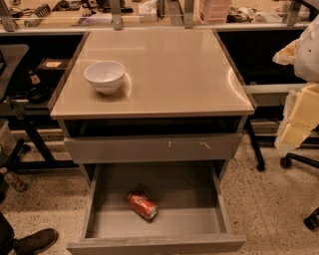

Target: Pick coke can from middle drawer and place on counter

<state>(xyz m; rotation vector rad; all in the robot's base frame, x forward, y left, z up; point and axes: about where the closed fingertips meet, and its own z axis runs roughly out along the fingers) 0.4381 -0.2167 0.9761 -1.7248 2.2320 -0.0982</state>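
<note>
The coke can point(142, 205) is red with silver ends and lies on its side in the open middle drawer point(155, 244), left of centre on the drawer floor. The drawer is pulled out towards me. The tan counter point(169, 74) tops the grey cabinet above it. My gripper point(299, 119) shows as pale yellow and white parts at the right edge, level with the counter's front right corner. It is off to the side of the cabinet, well above and to the right of the can, and holds nothing I can see.
A white bowl point(104, 75) stands on the counter's left side. The upper drawer front point(154, 148) with white scratches is closed. A cluttered bench point(149, 15) runs behind. Chair casters point(286, 162) stand on the floor to the right, and a shoe point(35, 241) and a bottle point(12, 180) to the left.
</note>
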